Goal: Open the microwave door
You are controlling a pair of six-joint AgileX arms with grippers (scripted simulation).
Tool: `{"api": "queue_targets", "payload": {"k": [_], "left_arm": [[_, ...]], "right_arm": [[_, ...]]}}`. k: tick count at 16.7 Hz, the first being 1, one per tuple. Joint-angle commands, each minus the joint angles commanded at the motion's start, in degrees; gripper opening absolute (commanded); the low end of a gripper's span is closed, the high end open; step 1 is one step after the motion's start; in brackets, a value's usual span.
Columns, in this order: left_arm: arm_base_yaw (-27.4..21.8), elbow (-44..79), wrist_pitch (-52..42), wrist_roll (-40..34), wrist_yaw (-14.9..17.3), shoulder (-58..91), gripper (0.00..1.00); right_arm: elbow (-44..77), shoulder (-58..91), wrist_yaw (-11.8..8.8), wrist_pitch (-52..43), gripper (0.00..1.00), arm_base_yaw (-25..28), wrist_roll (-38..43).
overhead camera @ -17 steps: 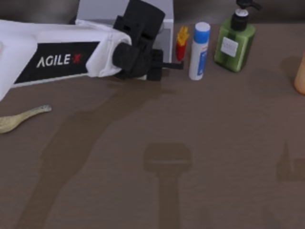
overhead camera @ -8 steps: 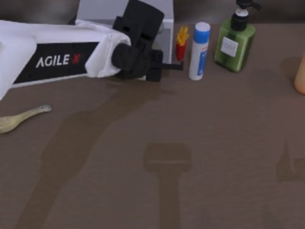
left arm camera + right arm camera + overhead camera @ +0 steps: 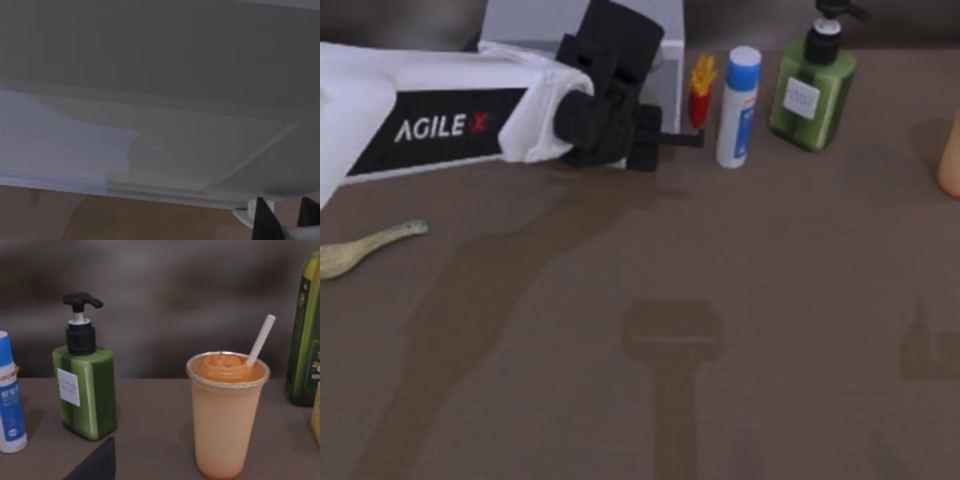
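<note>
The microwave is placed at the table's far edge, left of centre, largely covered by the left arm. Its door fills the left wrist view. The left gripper is held at the microwave's front right corner; whether its fingers are apart cannot be told. Just right, a red-yellow toy, a blue-white bottle and a green pump bottle are lined up.

The left arm's black gripper covers most of the small white-grey boxy microwave, whose back is cropped by the top view's upper edge. Its white-framed door fills the left wrist view, edges cropped. The right gripper is unseen from above.
</note>
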Motion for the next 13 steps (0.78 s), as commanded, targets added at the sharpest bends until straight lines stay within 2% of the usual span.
{"api": "queue_targets", "payload": {"k": [8, 13], "left_arm": [[0.0, 0.0, 0.0, 0.0, 0.0, 0.0, 0.0], [0.07, -1.56, 0.82, 1.4, 1.39, -0.96, 0.0]], "right_arm": [[0.0, 0.0, 0.0, 0.0, 1.0, 0.0, 0.0], [0.0, 0.0, 0.0, 0.0, 1.0, 0.0, 0.0]]}}
